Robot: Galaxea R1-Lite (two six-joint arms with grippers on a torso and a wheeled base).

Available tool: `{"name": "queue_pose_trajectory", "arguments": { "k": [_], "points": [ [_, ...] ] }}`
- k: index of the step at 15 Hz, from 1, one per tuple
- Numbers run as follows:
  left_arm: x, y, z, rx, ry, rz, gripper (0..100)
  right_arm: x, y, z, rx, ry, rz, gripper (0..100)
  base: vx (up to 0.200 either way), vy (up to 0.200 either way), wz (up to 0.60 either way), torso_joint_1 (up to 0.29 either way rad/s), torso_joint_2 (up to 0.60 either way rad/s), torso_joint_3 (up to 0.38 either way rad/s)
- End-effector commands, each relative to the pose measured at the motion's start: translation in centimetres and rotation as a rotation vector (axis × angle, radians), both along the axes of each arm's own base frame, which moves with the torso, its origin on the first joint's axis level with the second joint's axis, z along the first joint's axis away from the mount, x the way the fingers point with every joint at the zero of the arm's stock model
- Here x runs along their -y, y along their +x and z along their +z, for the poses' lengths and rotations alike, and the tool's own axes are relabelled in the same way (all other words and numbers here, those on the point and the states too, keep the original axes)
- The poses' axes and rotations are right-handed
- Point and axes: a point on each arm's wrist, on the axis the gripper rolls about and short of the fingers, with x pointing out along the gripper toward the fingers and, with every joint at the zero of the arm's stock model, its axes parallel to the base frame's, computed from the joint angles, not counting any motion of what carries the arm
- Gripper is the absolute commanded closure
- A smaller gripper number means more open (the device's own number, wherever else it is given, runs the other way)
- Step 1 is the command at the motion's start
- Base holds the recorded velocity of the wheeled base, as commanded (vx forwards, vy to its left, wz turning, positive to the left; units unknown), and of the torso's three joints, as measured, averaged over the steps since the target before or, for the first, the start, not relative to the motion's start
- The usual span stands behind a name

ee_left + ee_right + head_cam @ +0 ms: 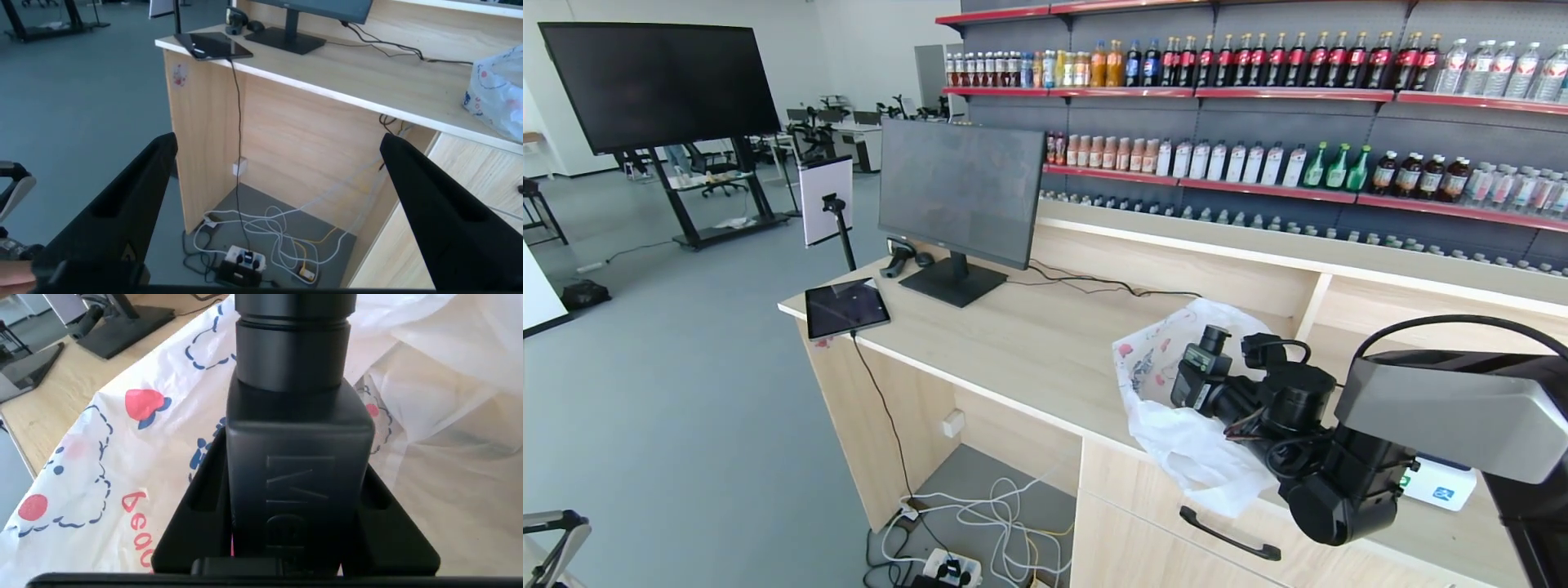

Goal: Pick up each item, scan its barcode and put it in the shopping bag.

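I count one shopping bag and one black bottle. Two grippers are mine: left gripper and right gripper. There is one counter, and on it one monitor, one tablet and one handheld scanner. I see one white sign panel, one big screen, one drawer handle and one power strip. There are three red shelves. The bottles there are too many and too small to count, except three green bottles.
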Motion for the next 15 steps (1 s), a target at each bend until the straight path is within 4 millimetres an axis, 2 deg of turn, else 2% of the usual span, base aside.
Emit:
{"name": "queue_pose_trajectory", "arguments": {
  "k": [1,6,14,15],
  "points": [
    [0.0,0.0,0.0,0.001,0.000,0.000,0,0.0,0.1,-0.6,-0.013,-0.003,-0.003,100,0.000,0.000,0.00,0.000,0.00,0.000],
    [0.0,0.0,0.0,0.001,0.000,0.000,0,0.0,0.1,-2.1,-0.047,-0.012,-0.003,100,0.000,0.000,0.00,0.000,0.00,0.000],
    [0.0,0.0,0.0,0.002,0.001,0.001,0,0.2,0.7,-2.9,-0.049,-0.011,-0.012,100,0.000,0.000,0.00,0.000,0.00,0.000],
    [0.0,0.0,0.0,0.002,0.001,0.001,0,0.3,0.9,-2.9,-0.044,-0.010,-0.017,0,0.000,0.000,0.00,0.000,0.00,0.000]
  ]
}}
